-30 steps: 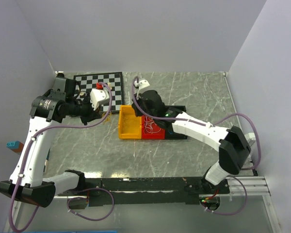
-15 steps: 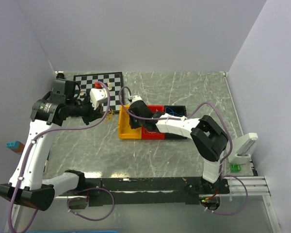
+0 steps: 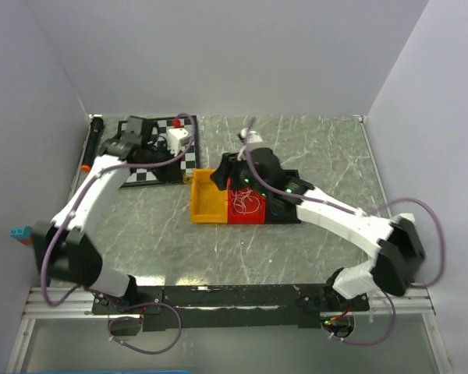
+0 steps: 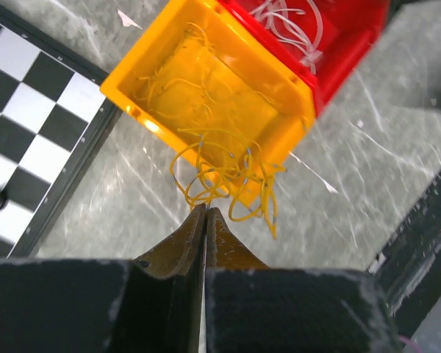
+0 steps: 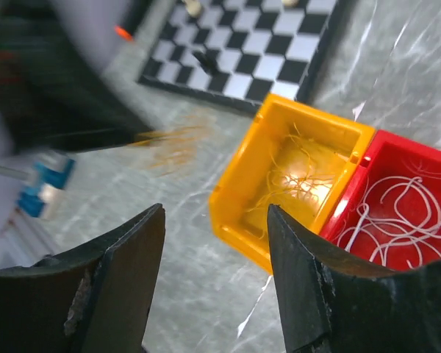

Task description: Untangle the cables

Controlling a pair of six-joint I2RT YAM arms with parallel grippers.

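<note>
A tangle of thin yellow cables (image 4: pixel 222 173) hangs from my left gripper (image 4: pixel 206 211), which is shut on one of its strands just above the near edge of the yellow bin (image 4: pixel 206 88). More yellow strands (image 5: pixel 298 176) lie inside that bin (image 3: pixel 205 201). White cables (image 5: pixel 397 209) lie curled in the red bin (image 3: pixel 248 204) beside it. My right gripper (image 5: pixel 214 220) hovers open and holds nothing, over the table by the yellow bin's corner. From above, the left gripper (image 3: pixel 189 170) is at the bin's back left and the right gripper (image 3: pixel 223 177) over the bins.
A chessboard (image 3: pixel 152 152) with a few pieces lies behind the bins on the left. A black bin (image 3: pixel 285 210) adjoins the red one, mostly under my right arm. A black marker (image 3: pixel 90 144) lies at the far left edge, a blue block (image 3: pixel 19 232) off the table's left side.
The right gripper has gone from shut to open and its arm is still over the bins. The left arm has shifted toward the back with the yellow tangle in it.
</note>
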